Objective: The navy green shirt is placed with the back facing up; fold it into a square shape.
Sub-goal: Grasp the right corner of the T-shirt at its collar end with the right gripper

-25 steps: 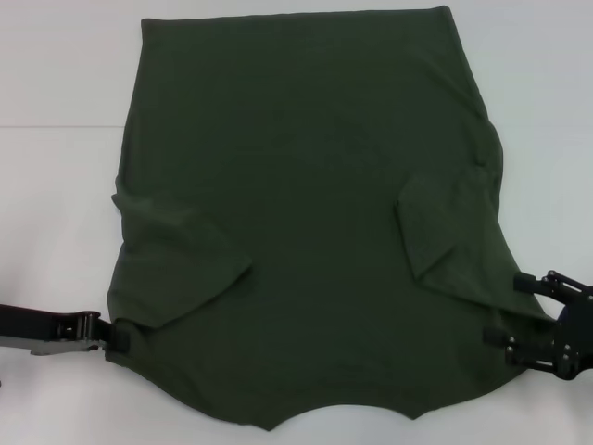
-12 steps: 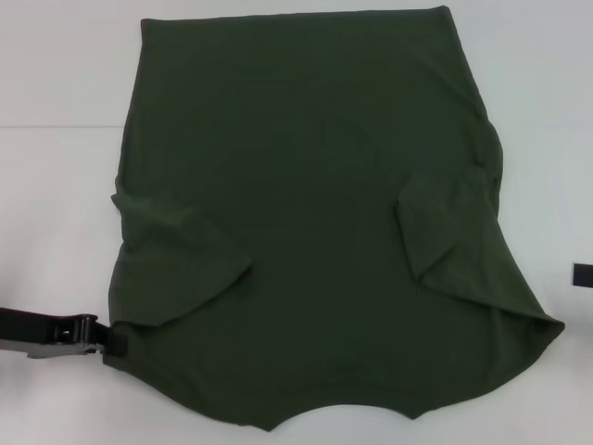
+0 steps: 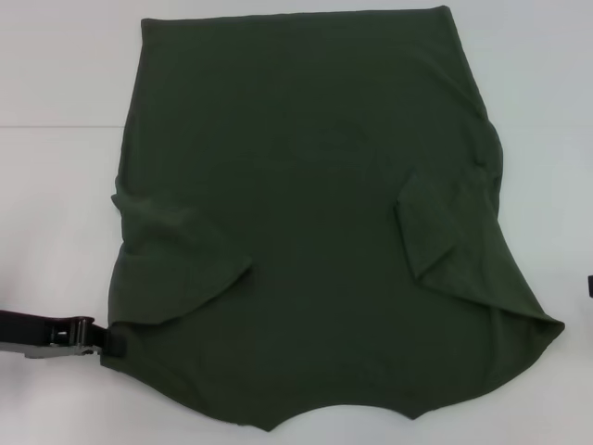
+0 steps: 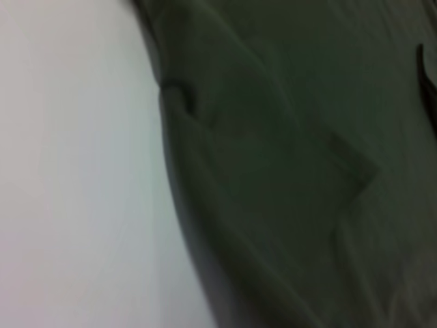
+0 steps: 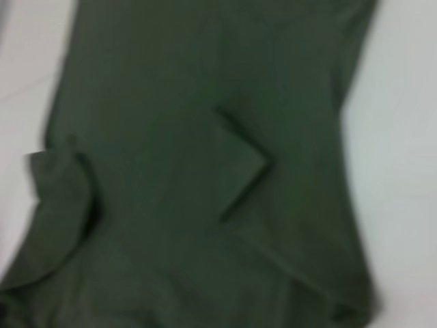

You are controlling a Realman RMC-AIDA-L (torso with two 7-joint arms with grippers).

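The navy green shirt [image 3: 306, 213] lies flat on the white table, back up, with both short sleeves folded inward onto the body. Its neckline curve faces the near edge. My left gripper [image 3: 111, 339] sits low at the shirt's near left corner, its black tip touching the fabric edge. Of my right gripper [image 3: 590, 286] only a black sliver shows at the right border of the head view, apart from the shirt. The left wrist view shows the shirt [image 4: 287, 171] with its folded sleeve, and the right wrist view shows the shirt [image 5: 205, 171] with the other folded sleeve.
The white table [image 3: 56, 185] surrounds the shirt, with bare strips to the left and right. A faint seam line crosses the tabletop at the far left. No other objects are in view.
My right gripper has pulled away to the right, off the shirt's near right corner and almost out of view. My left gripper has slid slightly left. The shirt has stayed put.
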